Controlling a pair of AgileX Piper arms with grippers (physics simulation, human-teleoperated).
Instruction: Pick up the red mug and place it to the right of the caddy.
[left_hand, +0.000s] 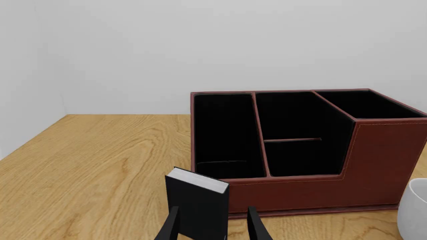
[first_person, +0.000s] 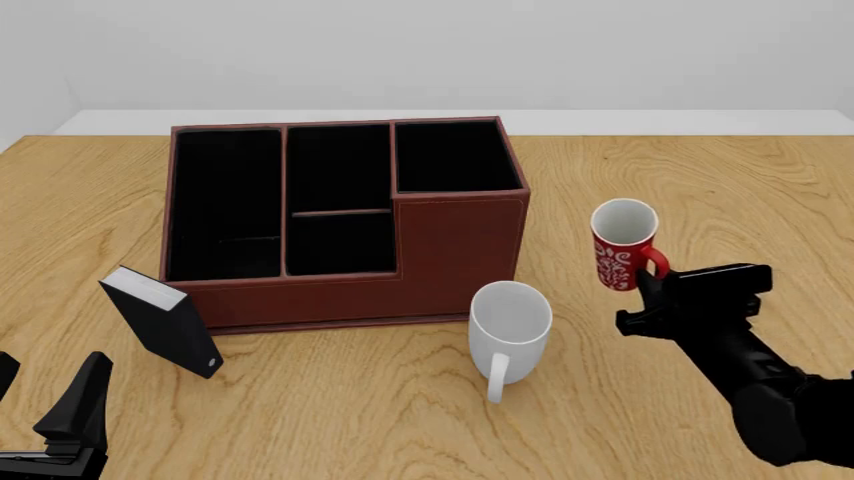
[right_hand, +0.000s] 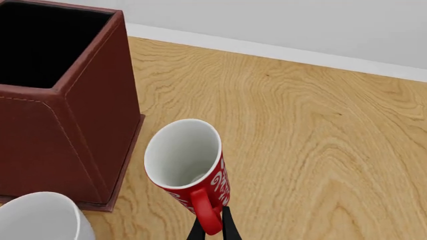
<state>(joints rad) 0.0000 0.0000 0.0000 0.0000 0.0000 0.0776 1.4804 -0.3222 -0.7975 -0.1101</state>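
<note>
The red mug (first_person: 623, 246) with its white swirl pattern is to the right of the caddy (first_person: 340, 225), apart from it and slightly tilted. My right gripper (first_person: 654, 285) is shut on the mug's red handle (right_hand: 207, 212). In the right wrist view the mug (right_hand: 190, 162) shows its white inside, next to the caddy's tall corner (right_hand: 73, 115). I cannot tell whether it touches the table. My left gripper (first_person: 47, 400) is open and empty at the near left. In the left wrist view its fingers (left_hand: 257, 227) point at the caddy (left_hand: 373, 160).
A larger plain white mug (first_person: 510, 325) stands in front of the caddy's right corner, close to the red mug; it also shows in the right wrist view (right_hand: 40, 217). A small black book-like box (first_person: 163, 320) leans at the caddy's front left, just ahead of the left gripper.
</note>
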